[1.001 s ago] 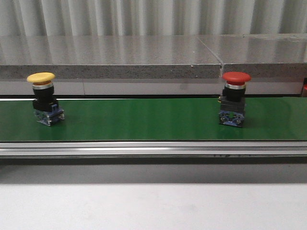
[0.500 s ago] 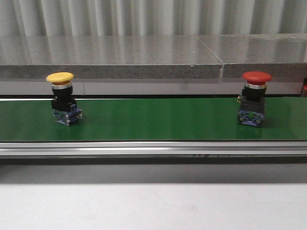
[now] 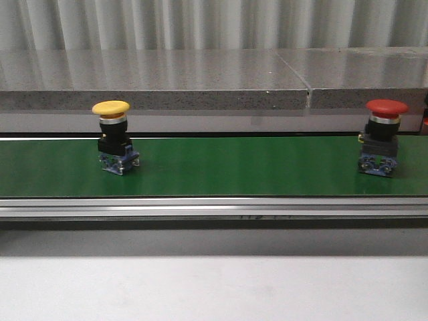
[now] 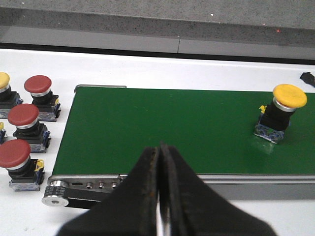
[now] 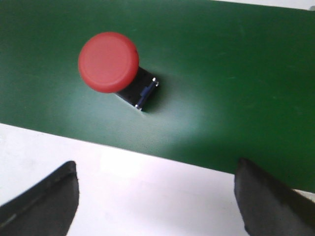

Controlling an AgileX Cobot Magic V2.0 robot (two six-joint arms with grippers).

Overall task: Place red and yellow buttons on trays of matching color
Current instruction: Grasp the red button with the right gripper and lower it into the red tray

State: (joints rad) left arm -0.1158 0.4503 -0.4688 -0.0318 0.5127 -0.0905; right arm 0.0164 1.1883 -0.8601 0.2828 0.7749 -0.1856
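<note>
Yellow button (image 3: 112,136) and red button (image 3: 384,137) upright on green belt (image 3: 234,167), well apart. Left hand (image 4: 160,162) closed, empty; right hand (image 5: 157,191) spread wide.

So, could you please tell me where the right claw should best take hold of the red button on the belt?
Probably the black body under the cap of the red button, from straight above. It stands upright on the green belt, and the open right claw hovers off to its side; the domed cap looks slippery.

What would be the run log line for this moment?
yellow button: on green belt | red button: on belt | left gripper: shut, empty | right gripper: open, not yet above red button
</note>
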